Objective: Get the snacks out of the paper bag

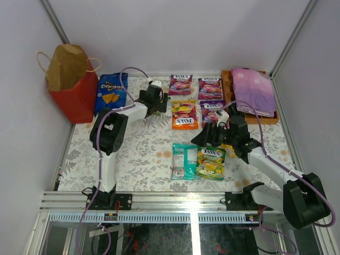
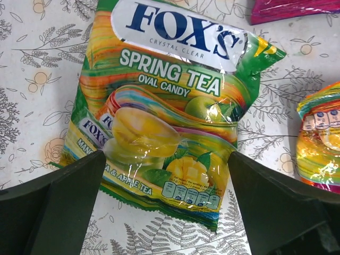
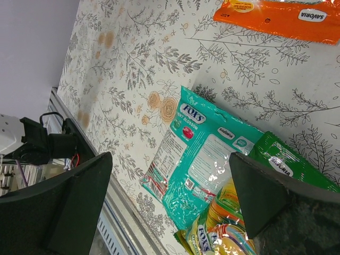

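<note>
Both sets of fingers are spread wide, nothing gripped. The Spring Tea pouch [image 2: 170,117] lies flat on the floral tablecloth [image 1: 138,154], right between the left gripper [image 2: 166,159] fingers. A teal pouch [image 3: 196,164] sits between the right gripper [image 3: 171,159] fingers, with a green pouch [image 3: 281,162] by its right finger. The red paper bag [image 1: 71,85] stands well back-left of the left fingers, in the corner against the white wall [image 1: 159,32]

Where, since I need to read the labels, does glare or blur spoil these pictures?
Left wrist: white glare streaks cross the middle of the Spring Tea pouch, but its large print is sharp. Right wrist: bright patches wash out small print on the teal pouch. Top external: soft shadows, labels there too small to read.
</note>
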{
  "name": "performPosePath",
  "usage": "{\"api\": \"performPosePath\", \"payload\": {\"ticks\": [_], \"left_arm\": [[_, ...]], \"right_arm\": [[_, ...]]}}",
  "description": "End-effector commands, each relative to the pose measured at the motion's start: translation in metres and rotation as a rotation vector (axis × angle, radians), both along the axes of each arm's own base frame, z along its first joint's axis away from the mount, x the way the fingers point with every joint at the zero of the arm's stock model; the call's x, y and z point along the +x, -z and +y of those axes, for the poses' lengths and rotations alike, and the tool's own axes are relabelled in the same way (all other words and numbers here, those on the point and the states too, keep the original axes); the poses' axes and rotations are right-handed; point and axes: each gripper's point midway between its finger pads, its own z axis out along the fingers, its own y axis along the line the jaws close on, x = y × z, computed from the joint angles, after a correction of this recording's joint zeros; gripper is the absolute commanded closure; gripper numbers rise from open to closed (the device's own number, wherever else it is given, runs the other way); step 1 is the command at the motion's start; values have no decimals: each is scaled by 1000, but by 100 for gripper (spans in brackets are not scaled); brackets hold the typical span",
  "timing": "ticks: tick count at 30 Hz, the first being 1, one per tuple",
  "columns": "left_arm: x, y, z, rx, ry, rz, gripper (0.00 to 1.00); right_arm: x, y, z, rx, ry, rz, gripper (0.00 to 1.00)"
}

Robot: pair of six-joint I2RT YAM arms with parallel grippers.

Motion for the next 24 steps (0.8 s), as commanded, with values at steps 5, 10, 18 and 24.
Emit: {"api": "performPosePath", "payload": {"ticks": [5,10,18,24], "left_arm": [[34,-4,12,-33,-68,-50,0],[38,18,35,-42,-164,20,0],[54,32,45,-91,-185,58,0],[82,40,36,-121,-153,99,0]], "right_arm": [[-1,0,1,-12,-26,-29,1],[-1,0,0,-14,-24,-32,0],[2,-1,2,-15,-28,-30,1],[3,1,2,-17,-24,-26,1]]}}
